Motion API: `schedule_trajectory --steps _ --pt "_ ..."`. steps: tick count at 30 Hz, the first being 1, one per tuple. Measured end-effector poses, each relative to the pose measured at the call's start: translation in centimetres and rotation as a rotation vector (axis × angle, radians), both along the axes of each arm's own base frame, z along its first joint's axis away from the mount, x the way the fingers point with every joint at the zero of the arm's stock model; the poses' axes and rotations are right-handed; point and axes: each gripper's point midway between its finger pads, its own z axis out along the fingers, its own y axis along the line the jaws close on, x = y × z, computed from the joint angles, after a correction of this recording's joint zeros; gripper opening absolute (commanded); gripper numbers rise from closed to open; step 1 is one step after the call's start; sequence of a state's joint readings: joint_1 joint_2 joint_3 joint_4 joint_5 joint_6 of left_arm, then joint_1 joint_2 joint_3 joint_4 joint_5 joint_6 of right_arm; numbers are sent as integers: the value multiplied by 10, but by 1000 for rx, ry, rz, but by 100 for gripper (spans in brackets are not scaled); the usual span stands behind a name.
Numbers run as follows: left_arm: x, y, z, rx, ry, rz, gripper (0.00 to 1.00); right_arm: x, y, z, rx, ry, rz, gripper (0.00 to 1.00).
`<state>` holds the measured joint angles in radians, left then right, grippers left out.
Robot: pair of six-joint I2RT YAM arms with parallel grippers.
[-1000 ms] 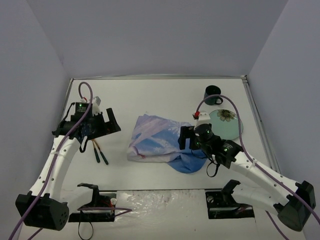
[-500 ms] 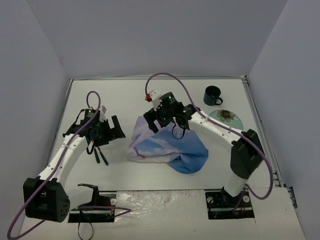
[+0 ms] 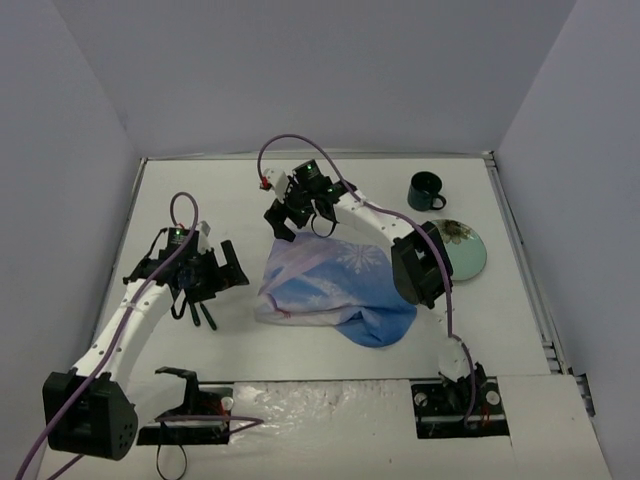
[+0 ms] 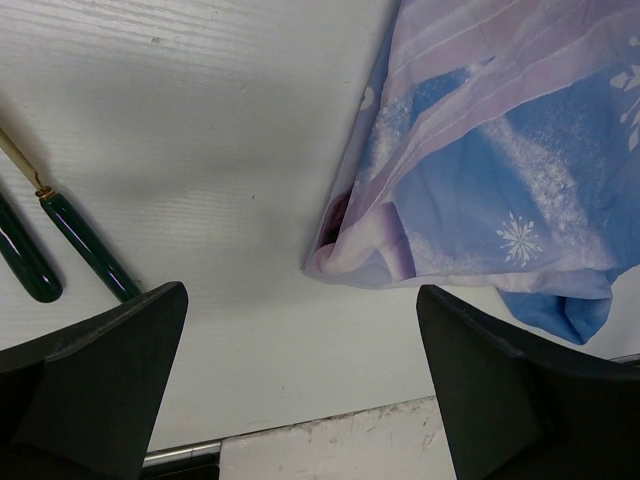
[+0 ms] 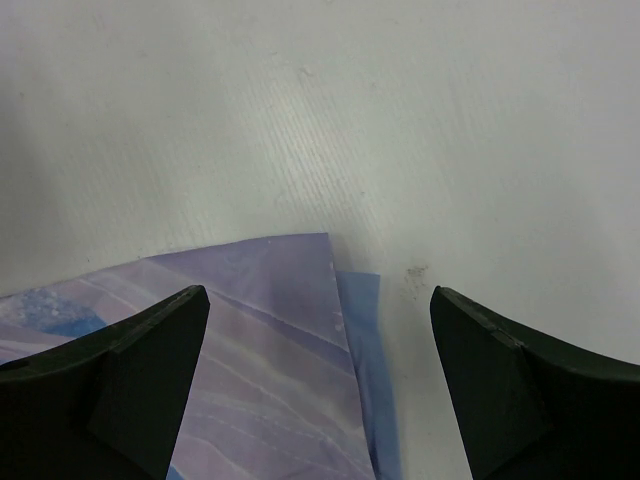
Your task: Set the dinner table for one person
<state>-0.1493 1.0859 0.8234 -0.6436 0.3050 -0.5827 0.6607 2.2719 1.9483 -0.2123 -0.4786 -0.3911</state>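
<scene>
The right gripper (image 3: 283, 222) stands wide, both jaws spread and nothing between them; in its wrist view (image 5: 318, 292) it hangs over the far left corner of the blue snowflake cloth (image 5: 250, 340), with bare dinner table (image 5: 300, 100) beyond. The left gripper (image 3: 228, 265) is also spread wide and empty (image 4: 300, 290), above the white tabletop (image 4: 200, 120); 2 green-handled utensils (image 4: 85, 250) lie just to its left and the cloth's rumpled near left edge (image 4: 480, 150) to its right. The cloth (image 3: 335, 280) is bunched and folded over itself in the middle of the dinner table (image 3: 230, 190). The right arm reaches across the cloth and hides the left rim of a pale green plate (image 3: 465, 255); a dark green mug (image 3: 426, 190) stands behind the plate, near the far right corner.
</scene>
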Motion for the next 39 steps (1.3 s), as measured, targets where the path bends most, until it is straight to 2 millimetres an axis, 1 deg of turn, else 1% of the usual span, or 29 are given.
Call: schedule_trajectory --steps 3,6,8,9,14,15,16,17,18,19,20,21,25,27,31,34,36,38,39 --pt "-2 0 -1 1 10 0 97 2 5 -31 -25 38 19 89" --pt "-3 0 -1 2 13 0 97 1 4 -60 -54 73 28 88" --pt "-3 0 -2 2 14 0 97 -2 4 -74 -70 94 35 86" --pt "-3 0 -2 2 14 0 97 -2 3 -78 -74 96 38 85" --pt "-4 0 -2 2 16 -1 97 -1 5 -79 -71 90 43 74" --pt "-4 0 -2 2 16 -1 97 -1 5 -79 -71 90 43 74" --pt "-4 1 -3 2 16 -1 97 -2 5 -80 -70 90 44 67" --pt "-4 1 -4 3 18 -2 97 -2 5 -81 -68 86 49 58" --pt "-6 1 -6 4 23 -3 97 -2 7 -81 -64 82 51 54" --pt "-7 1 -8 5 30 -3 97 -2 8 -81 -60 79 54 48" --pt "-9 1 -10 7 36 -3 97 -2 9 -81 -58 76 56 39" --pt "-10 2 -12 8 42 -4 97 -2 10 -82 -55 73 58 37" --pt "-12 2 -14 9 49 -4 97 -7 14 -81 -48 79 68 11" --pt "-12 2 -14 10 49 -5 97 -10 17 -81 -47 87 69 2" --pt "-12 2 -13 9 47 -6 97 -14 20 -79 -58 90 63 0" --pt "-12 2 -12 9 41 -6 97 -13 17 -74 -77 77 45 0" --pt "-13 2 -11 8 38 -6 97 -14 17 -63 -82 59 39 0" --pt "-13 2 -11 6 39 -8 97 -14 14 -41 -79 29 26 0" --pt "-13 2 -11 6 40 -8 97 -16 12 -27 -73 11 20 0"
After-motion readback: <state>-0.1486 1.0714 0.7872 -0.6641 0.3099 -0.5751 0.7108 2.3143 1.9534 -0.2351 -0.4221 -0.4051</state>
